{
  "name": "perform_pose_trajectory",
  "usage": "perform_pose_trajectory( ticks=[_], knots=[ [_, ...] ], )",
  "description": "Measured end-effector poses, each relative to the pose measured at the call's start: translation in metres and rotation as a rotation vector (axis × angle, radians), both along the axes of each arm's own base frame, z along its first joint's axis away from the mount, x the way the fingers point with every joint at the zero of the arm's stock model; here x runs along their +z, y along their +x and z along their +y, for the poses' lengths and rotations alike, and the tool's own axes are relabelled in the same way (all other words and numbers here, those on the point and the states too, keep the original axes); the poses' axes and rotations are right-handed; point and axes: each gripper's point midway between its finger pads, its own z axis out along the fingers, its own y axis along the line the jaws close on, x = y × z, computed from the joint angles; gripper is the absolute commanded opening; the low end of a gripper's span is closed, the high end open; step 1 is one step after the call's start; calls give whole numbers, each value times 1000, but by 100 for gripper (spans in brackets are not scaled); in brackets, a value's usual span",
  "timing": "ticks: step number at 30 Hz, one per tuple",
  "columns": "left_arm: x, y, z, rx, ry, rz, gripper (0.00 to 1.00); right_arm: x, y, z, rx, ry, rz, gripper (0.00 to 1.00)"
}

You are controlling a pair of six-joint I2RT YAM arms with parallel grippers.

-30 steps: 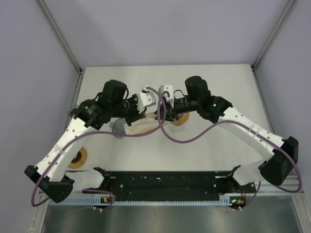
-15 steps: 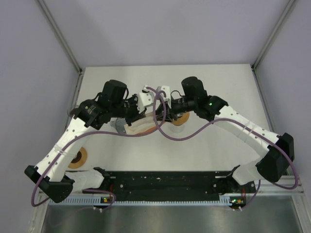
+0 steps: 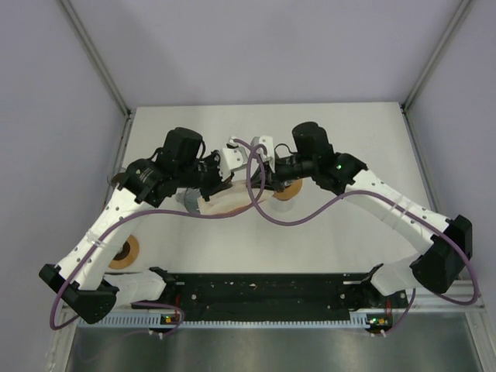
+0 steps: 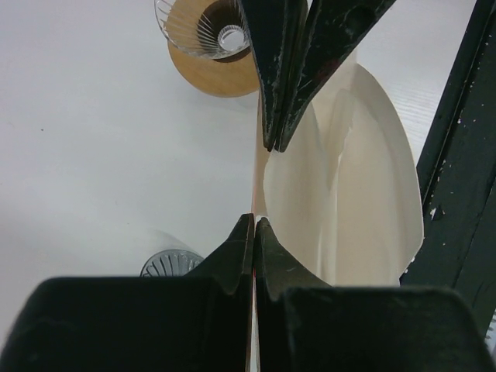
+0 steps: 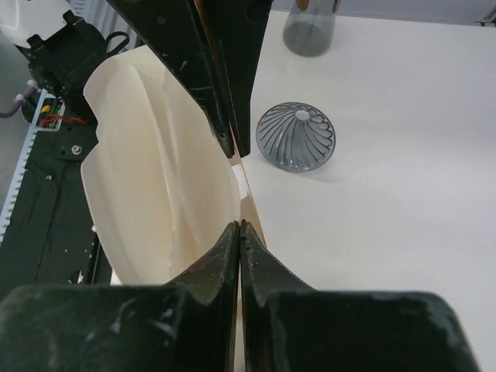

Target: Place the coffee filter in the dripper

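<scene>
The cream paper coffee filter [image 4: 364, 178] hangs spread open between both grippers above the table; it also shows in the right wrist view [image 5: 155, 178] and in the top view [image 3: 226, 200]. My left gripper [image 4: 254, 225] is shut on one edge of it. My right gripper [image 5: 239, 226] is shut on the same edge, tip to tip with the left gripper. In the top view the left gripper [image 3: 242, 183] and right gripper [image 3: 257, 180] meet mid-table. The clear ribbed dripper on a wooden base [image 4: 205, 31] stands just to the right of where they meet, and shows in the top view [image 3: 287, 190].
A grey ribbed dripper [image 5: 297, 137] lies upside down on the table to the left of the filter [image 3: 188, 203]. A grey cup [image 5: 308, 31] stands farther left. A wooden ring [image 3: 124, 252] lies near the left arm's base. The black rail [image 3: 263, 291] runs along the near edge.
The right arm's wrist shifted slightly to the left. The left gripper stayed shut and the right gripper closed on the filter, which has hardly moved.
</scene>
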Motion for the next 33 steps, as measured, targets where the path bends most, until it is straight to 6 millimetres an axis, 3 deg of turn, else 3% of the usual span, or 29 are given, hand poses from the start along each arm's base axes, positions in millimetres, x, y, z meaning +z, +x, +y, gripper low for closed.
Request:
perform_pose_trajectory(
  ticks=[11, 18, 27, 33],
  knots=[
    [1, 7, 3, 30, 13, -25, 0, 53, 2, -27, -135, 66, -152, 0],
    [2, 21, 7, 109, 17, -51, 0, 56, 20, -38, -254, 45, -185, 0],
    [-6, 63, 20, 308, 59, -89, 0, 81, 44, -67, -502, 60, -212, 0],
    [-12, 115, 42, 495, 14, -81, 0, 91, 75, -99, -707, 82, -175, 0]
  ],
)
